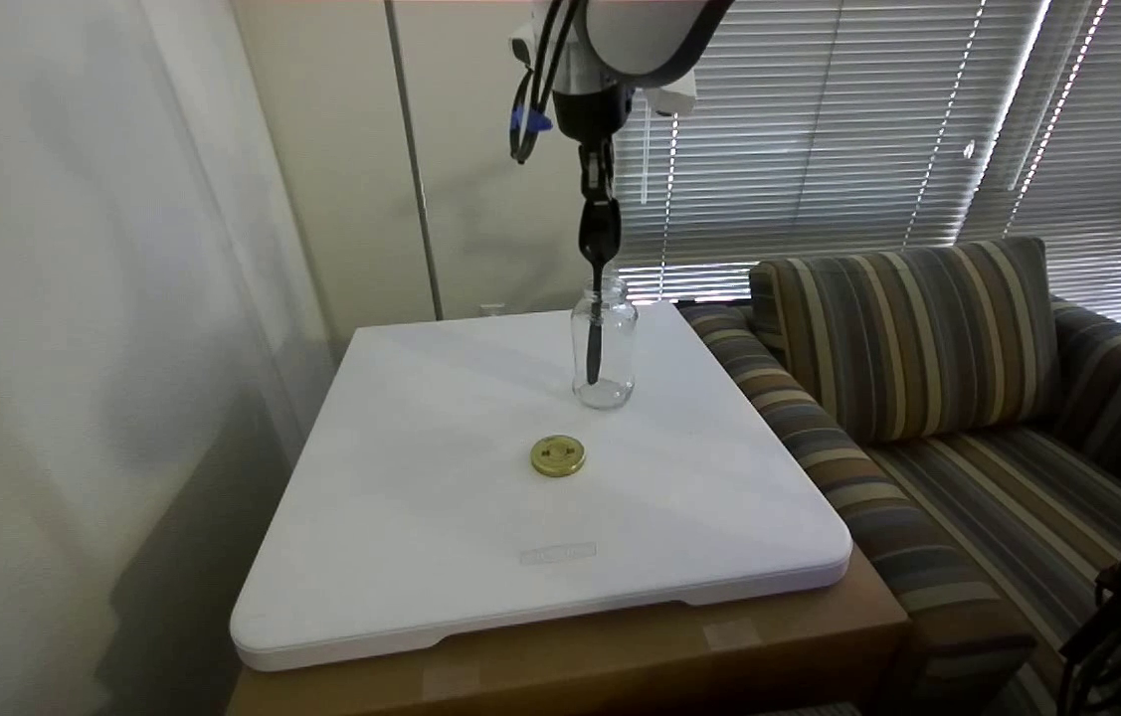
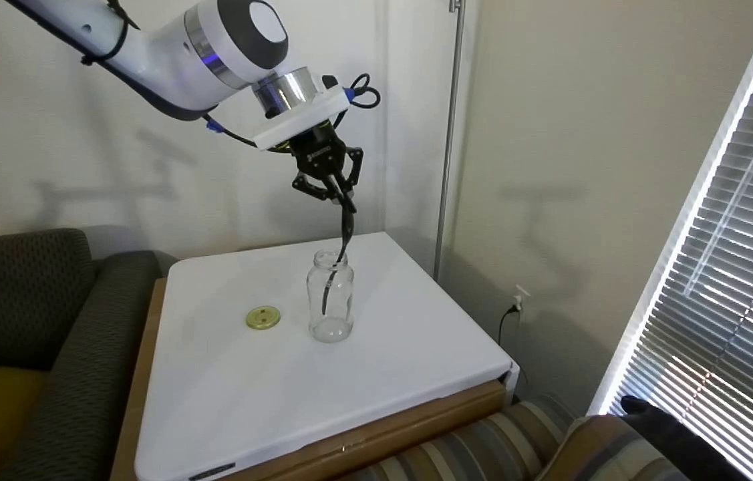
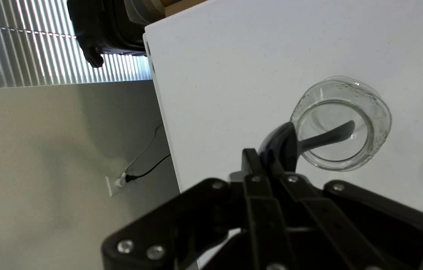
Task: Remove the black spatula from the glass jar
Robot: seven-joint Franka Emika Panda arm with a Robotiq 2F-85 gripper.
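The black spatula (image 1: 600,234) stands head up, with its handle down inside the glass jar (image 1: 622,348). In an exterior view the spatula (image 2: 347,227) leans a little, and its handle end shows above the bottom of the jar (image 2: 343,300). My gripper (image 1: 599,191) is above the jar with its fingers closed on the spatula's head; it also shows so in an exterior view (image 2: 346,199). In the wrist view the gripper (image 3: 264,160) pinches the head, and the spatula's handle (image 3: 325,139) crosses the mouth of the upright jar (image 3: 381,112).
A yellowish round lid (image 1: 558,455) lies flat on the white table (image 1: 401,497) near the jar. A striped armchair (image 1: 908,348) stands along one side of the table. A dark sofa (image 2: 112,321) and walls (image 1: 122,298) stand close to other sides.
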